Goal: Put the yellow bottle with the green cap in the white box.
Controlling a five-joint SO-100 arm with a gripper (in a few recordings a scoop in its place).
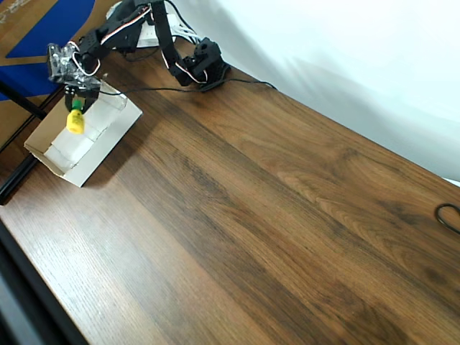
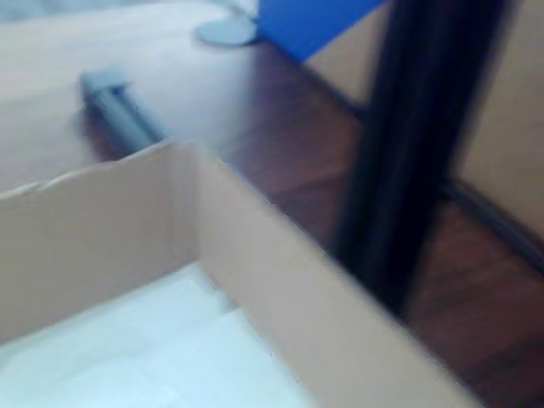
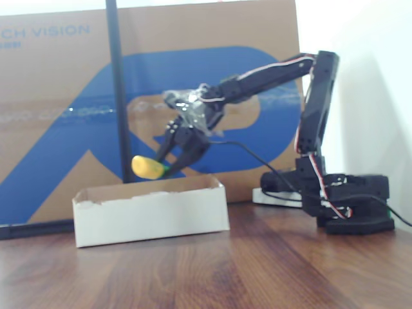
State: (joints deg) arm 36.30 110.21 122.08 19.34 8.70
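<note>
While the bottle is not yet released, I judge most of the task as done: the pick and the carry look finished, and what remains is to lower, let go and pull the arm away. My gripper [image 3: 172, 154] is clenched on the yellow bottle with the green cap [image 3: 148, 167], holding it near the cap end, so the yellow body sticks out to the left in the fixed view. There the bottle hangs above the white box [image 3: 151, 209], clear of its upper rim and not touching it. In the overhead view the bottle [image 1: 75, 121] appears over the inside of the box [image 1: 61, 164], about midway along its length, with the gripper [image 1: 76, 100] just above it.

About materials: the bottle is a small, smooth plastic piece, teardrop shaped, bright yellow with a narrow green cap. I expect it is light and a bit slippery. The box is thin cardboard, shallow and open on top, white outside with brownish inner walls and tan torn-looking edges. The wrist view is blurred, but it shows a brownish inner wall [image 2: 255, 255] and a pale floor. It stands on a dark wooden table [image 1: 287, 215] with visible grain. Behind it leans a large blue-and-brown cardboard sheet [image 3: 58, 96], and a black pole [image 3: 116, 84] stands in front of that sheet.
</note>
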